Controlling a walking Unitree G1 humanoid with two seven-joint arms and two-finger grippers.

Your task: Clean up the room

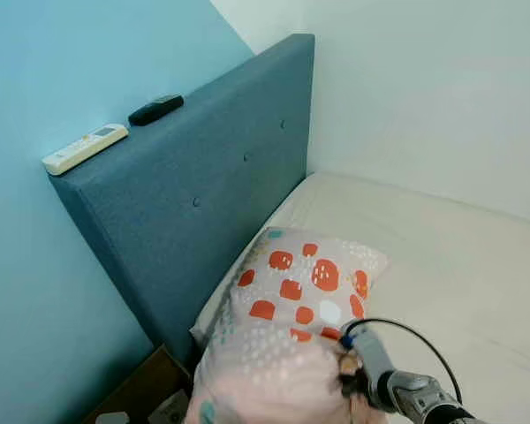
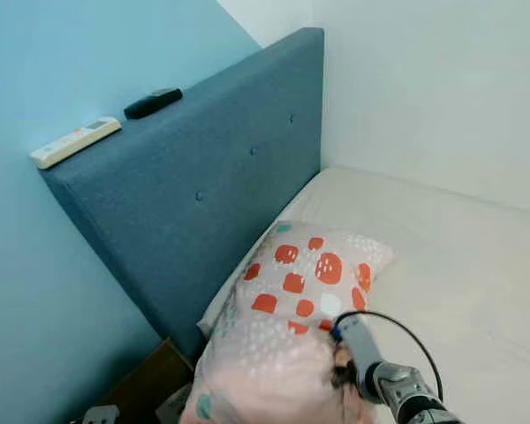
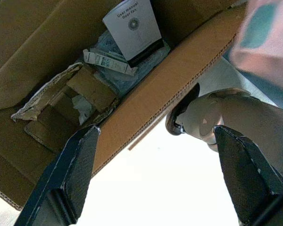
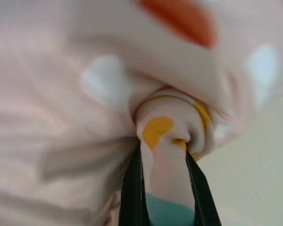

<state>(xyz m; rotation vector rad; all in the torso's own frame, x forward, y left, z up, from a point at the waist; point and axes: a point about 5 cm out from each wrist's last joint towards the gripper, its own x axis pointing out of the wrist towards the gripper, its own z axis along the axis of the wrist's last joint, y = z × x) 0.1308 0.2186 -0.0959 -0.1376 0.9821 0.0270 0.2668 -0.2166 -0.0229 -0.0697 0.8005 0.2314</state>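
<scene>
Pink spotted pillow (image 1: 291,309) lay against the blue headboard (image 1: 203,185), long axis running along it, right gripper (image 1: 349,375) at its near end. Left gripper (image 3: 155,174) gaped above a cardboard box (image 3: 146,101). Right fingers (image 4: 132,193) pinched pillow fabric.

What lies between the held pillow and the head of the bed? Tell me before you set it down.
Nothing visible. The right end effector is shut on a fold of the pillow, which hangs over the mattress beside the blue headboard. The mattress strip along the headboard looks bare. The two remotes lie on top of the headboard, out of the way.
</scene>
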